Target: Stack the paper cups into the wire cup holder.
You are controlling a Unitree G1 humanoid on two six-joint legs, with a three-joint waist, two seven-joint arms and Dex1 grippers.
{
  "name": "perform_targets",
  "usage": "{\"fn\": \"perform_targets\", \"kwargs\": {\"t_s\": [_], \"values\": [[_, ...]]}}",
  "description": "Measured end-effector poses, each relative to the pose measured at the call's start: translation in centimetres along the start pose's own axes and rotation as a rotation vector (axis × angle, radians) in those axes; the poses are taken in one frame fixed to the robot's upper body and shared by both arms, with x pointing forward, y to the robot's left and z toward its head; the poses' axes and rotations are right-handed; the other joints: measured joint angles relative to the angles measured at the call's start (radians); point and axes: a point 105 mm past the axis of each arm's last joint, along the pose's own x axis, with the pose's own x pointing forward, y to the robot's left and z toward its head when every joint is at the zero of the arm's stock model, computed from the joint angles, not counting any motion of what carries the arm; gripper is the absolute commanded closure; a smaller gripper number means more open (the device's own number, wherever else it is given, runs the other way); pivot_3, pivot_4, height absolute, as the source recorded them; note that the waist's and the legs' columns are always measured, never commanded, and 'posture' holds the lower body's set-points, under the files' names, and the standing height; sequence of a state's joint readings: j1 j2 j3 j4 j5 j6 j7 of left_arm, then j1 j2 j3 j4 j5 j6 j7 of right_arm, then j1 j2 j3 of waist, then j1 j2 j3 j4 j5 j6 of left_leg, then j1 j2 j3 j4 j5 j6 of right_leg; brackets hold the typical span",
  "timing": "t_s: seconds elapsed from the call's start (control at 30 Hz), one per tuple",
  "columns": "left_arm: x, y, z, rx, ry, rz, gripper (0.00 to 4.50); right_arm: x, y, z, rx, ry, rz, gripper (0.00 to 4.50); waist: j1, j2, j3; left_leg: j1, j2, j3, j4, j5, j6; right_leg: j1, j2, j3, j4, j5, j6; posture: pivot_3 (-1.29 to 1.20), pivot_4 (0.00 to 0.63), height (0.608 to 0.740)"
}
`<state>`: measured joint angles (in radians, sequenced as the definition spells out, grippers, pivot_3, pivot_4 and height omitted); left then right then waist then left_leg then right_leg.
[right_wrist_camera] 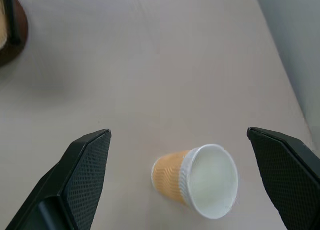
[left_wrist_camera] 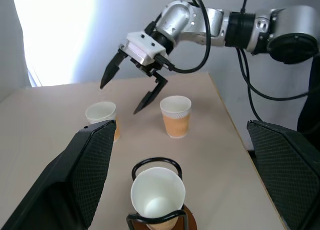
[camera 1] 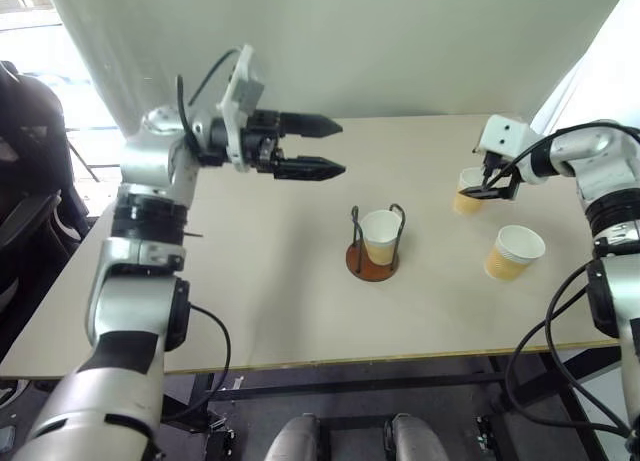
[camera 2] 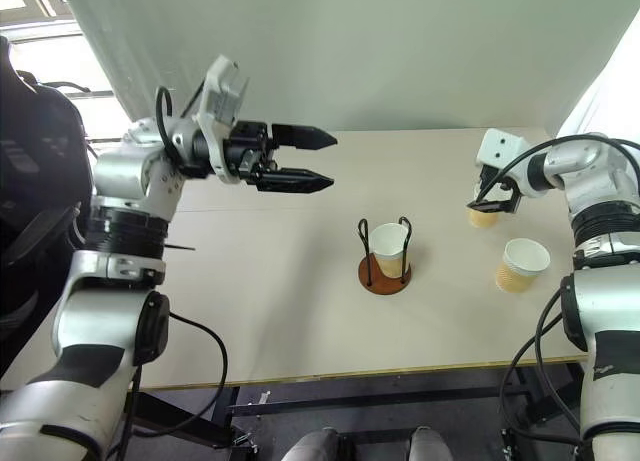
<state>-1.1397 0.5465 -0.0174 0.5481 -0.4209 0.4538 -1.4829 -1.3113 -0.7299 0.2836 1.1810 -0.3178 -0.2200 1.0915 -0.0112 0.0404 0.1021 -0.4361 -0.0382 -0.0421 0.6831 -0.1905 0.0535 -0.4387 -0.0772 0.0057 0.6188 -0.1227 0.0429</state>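
Three small tapered paper cups, tan-yellow outside and white inside, are counted: one (camera 1: 381,236) seated in the holder, one (camera 1: 467,191) under the right gripper (camera 1: 492,188), one (camera 1: 514,253) nearer than it. One black-wire cup holder on a rust-brown disc (camera 1: 372,264) is seen.

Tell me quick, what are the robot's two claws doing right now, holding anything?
Left gripper: open, holding nothing, raised above the table.
Right gripper: open, holding nothing, poised over one of the paper cups.
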Motion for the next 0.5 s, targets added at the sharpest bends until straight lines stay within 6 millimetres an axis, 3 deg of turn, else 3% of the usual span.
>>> {"fn": "perform_targets", "kwargs": {"t_s": [0.5], "values": [[-1.6, 0.2, -1.0, -0.048, -0.006, 0.06, 0.01, 0.8, 0.5, -1.8, -0.047, 0.104, -0.018, 0.0, 0.004, -0.001, 0.007, -0.005, 0.001, -0.003, -0.018, -0.004, -0.006, -0.008, 0.0, -0.002, -0.014, -0.001, 0.0, 0.0, 0.15, 0.74]]}}
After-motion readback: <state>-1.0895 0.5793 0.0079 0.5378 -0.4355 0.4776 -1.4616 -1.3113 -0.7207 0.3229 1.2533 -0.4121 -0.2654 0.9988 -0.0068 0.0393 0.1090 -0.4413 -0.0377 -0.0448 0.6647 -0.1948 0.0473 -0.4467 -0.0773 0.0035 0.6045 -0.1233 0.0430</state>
